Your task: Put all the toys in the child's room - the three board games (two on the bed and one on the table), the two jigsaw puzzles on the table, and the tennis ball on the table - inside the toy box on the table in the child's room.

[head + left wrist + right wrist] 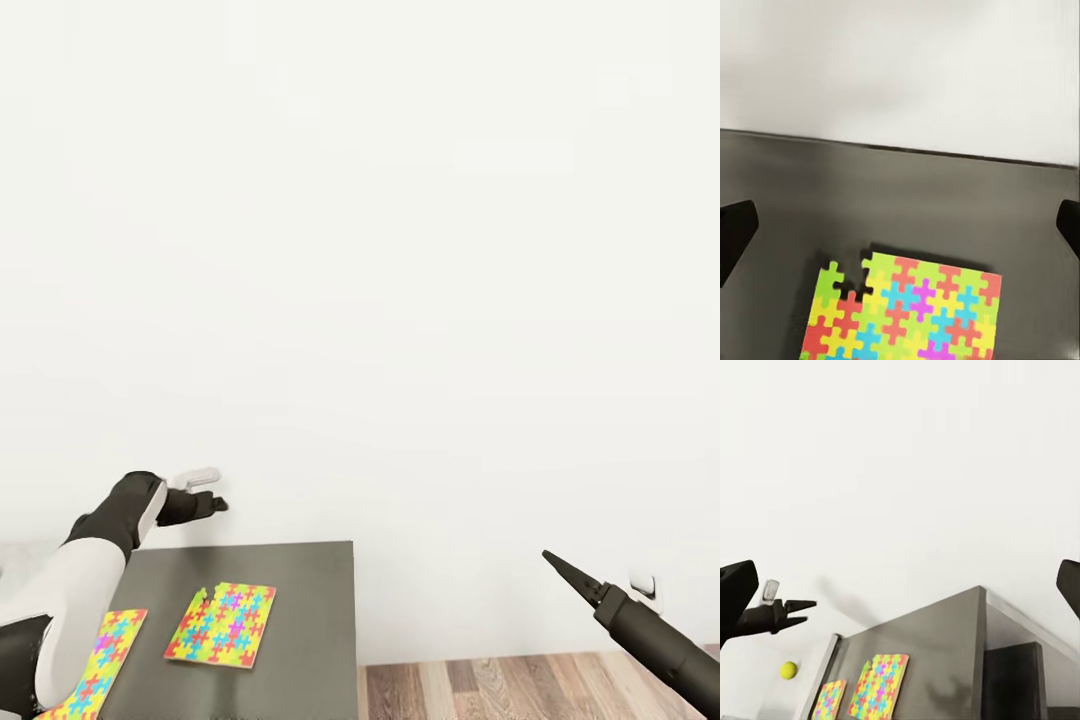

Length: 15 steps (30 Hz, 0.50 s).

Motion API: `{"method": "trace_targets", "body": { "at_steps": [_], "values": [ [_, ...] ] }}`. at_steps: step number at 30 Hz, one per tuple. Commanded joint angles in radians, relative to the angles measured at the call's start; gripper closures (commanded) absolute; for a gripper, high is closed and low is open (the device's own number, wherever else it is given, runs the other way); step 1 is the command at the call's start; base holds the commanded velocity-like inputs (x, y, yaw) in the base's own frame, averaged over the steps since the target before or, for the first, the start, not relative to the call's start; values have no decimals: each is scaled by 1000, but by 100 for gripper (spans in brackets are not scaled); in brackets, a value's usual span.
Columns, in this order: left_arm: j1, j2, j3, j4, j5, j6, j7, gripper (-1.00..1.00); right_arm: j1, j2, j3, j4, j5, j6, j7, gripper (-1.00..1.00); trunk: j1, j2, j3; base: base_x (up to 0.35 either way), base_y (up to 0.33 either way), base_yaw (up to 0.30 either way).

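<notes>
The tabletop (310,600) is showing a smooth, matt dark grey finish. The puzzles (222,624) are looking like flat, brightly printed card, and the floor (480,690) is showing wood grain.

Head view faces the wall over the table (310,600); both wrist views share its puzzle (904,311), apparently.

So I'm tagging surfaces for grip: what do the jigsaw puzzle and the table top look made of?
Jigsaw puzzle: thin flat card or foam, matte, with interlocking multicoloured pieces and one missing at the edge. Table: dark grey, smooth slab with a slight sheen, perhaps laminate or metal; unclear.
</notes>
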Motion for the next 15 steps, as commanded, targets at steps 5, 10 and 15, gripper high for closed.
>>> {"method": "trace_targets", "body": {
  "at_steps": [5,10,15],
  "values": [
    [0,2,-55,-1,-14,-43,-88,-100,-1,-1,-1,1,-1,5,3,-100,0,-1,-9,0,0,0],
    [0,5,-94,5,-13,-58,-106,-100,-1,0,-1,1,-1,5,3,-100,0,-1,-17,0,0,0],
    [0,6,-111,20,-14,-69,-113,-100,-1,0,-1,1,-1,5,3,-100,0,-1,-25,0,0,0]
  ]
}}
